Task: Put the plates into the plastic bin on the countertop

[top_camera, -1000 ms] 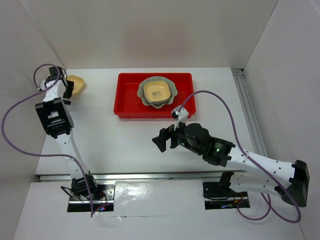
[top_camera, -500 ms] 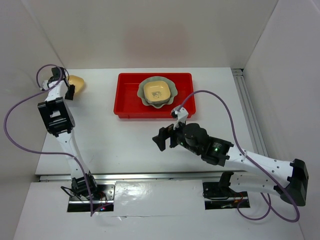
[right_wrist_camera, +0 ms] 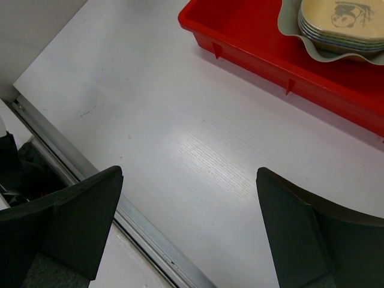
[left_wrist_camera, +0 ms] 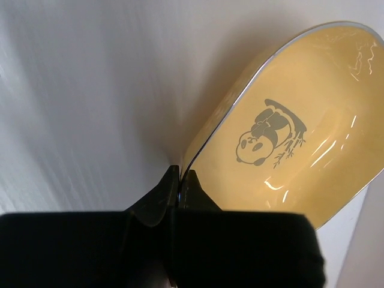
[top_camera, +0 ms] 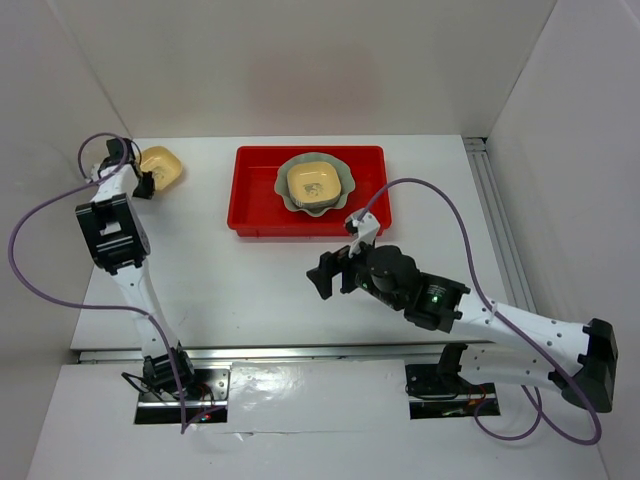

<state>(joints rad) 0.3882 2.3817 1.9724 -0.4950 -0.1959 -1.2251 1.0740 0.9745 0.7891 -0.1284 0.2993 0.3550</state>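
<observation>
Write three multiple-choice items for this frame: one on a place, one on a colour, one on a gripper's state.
1. Relative to the red bin, where is the yellow panda dish?
A) inside it
B) outside it, to its left
C) in front of it, under the right arm

2. What colour is the scalloped dish under the stack of small dishes?
A) pale green
B) blue
C) black

3. How is the right gripper?
A) shut on a dish
B) open, holding nothing
C) shut on the bin's rim

Answers:
1 B: the top view shows it left of the bin, its rim pinched by the left gripper.
2 A: its wavy edge shows pale green.
3 B: its fingers stand wide apart over bare countertop.
</observation>
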